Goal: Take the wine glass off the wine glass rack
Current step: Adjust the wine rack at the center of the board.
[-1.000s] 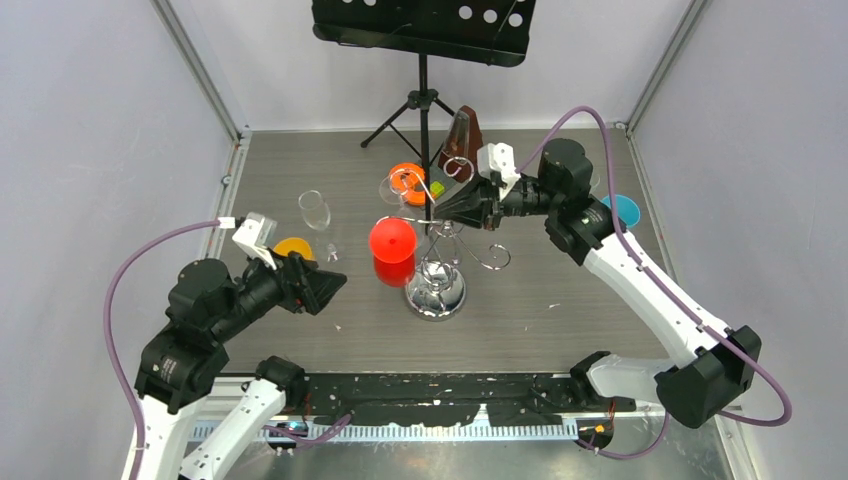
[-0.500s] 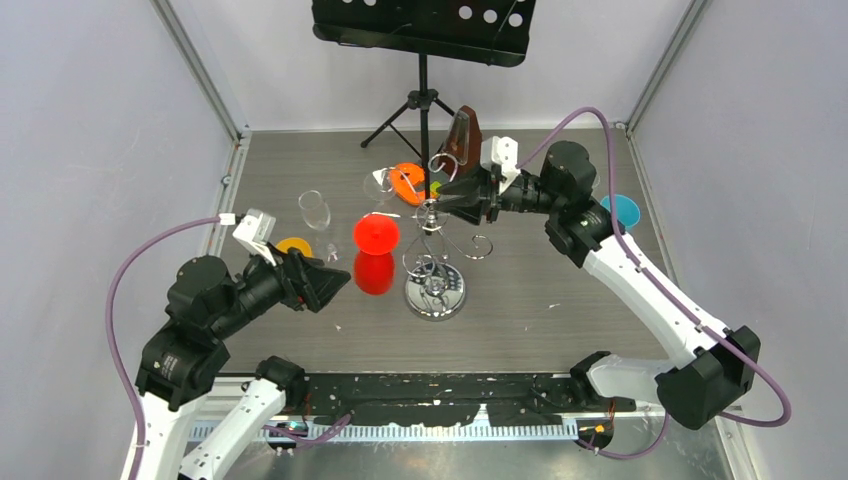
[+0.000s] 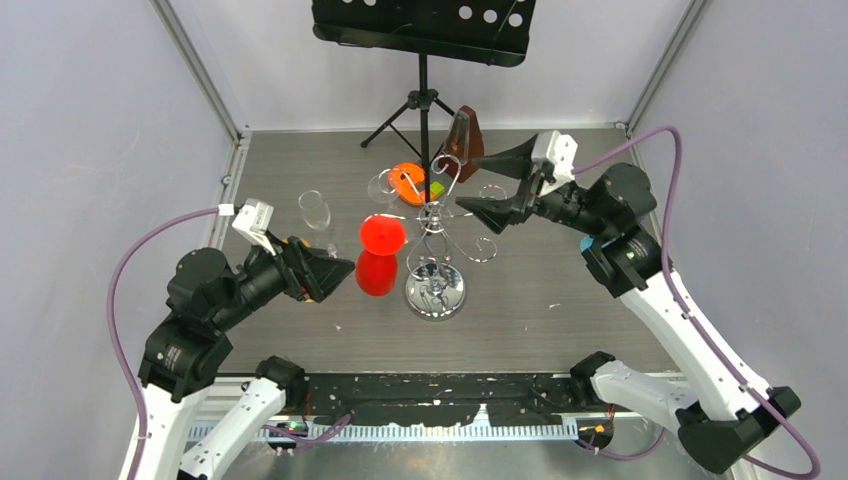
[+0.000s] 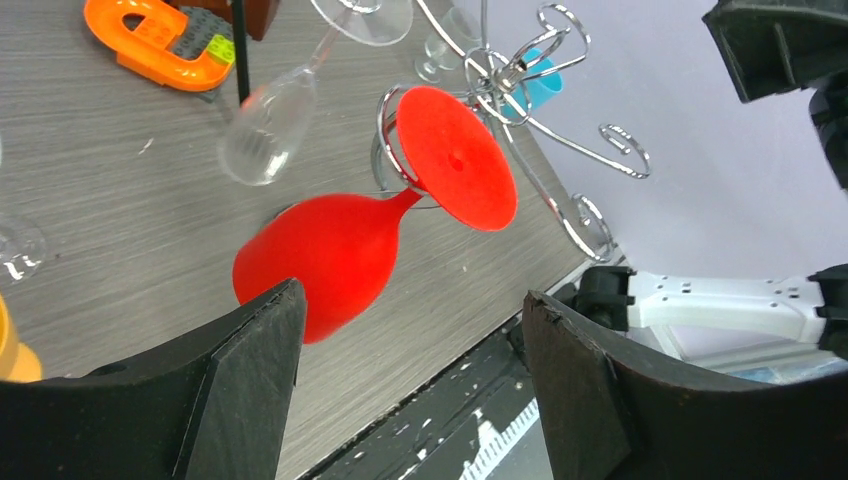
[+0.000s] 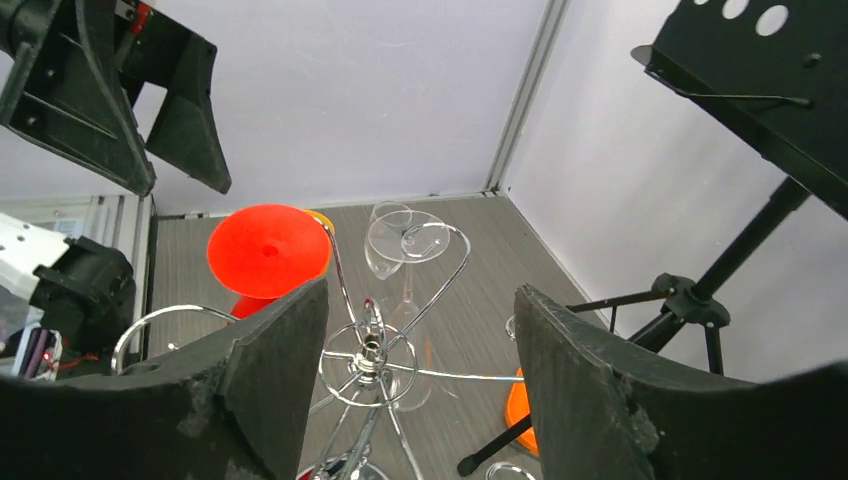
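Spreading under everything is the grey, wood-grained tabletop (image 3: pixel 560 300), with a black music stand (image 3: pixel 423 95) on a tripod at its far edge, its flat desk punched with round holes. Next in size come the two arms. The left hand (image 3: pixel 338 270) is high over the tabletop at the left, its matte black wedge-shaped fingers (image 4: pixel 240 390) spread wide and gripping nothing. They point at the red glass, and one tip is just beside the bowl, though I cannot tell whether it touches. The right hand (image 3: pixel 467 182) hangs in the air just right of the rack's top, its fingers likewise far apart and empty, the lower tip near the wire. The rack (image 3: pixel 434 292) stands mid-tabletop: a shiny chrome wire tree with a thin central post, arms curled into scrolls and a round mirror-like base. The red glass (image 3: pixel 377 272) hangs upside down on the rack's left side, its stem caught in a scroll. Its flat round foot is on top and tilted, and its smooth, opaque bowl is well above the tabletop. The clear glass (image 3: pixel 385 185), thin and transparent, hangs tilted from a farther arm, foot up and bowl down. A small clear stemmed glass stands upright on the tabletop, well left of the rack. Behind the rack lies an orange plastic loop-shaped block (image 3: pixel 406 178), and near it a brown wedge (image 3: pixel 463 140) stands upright.
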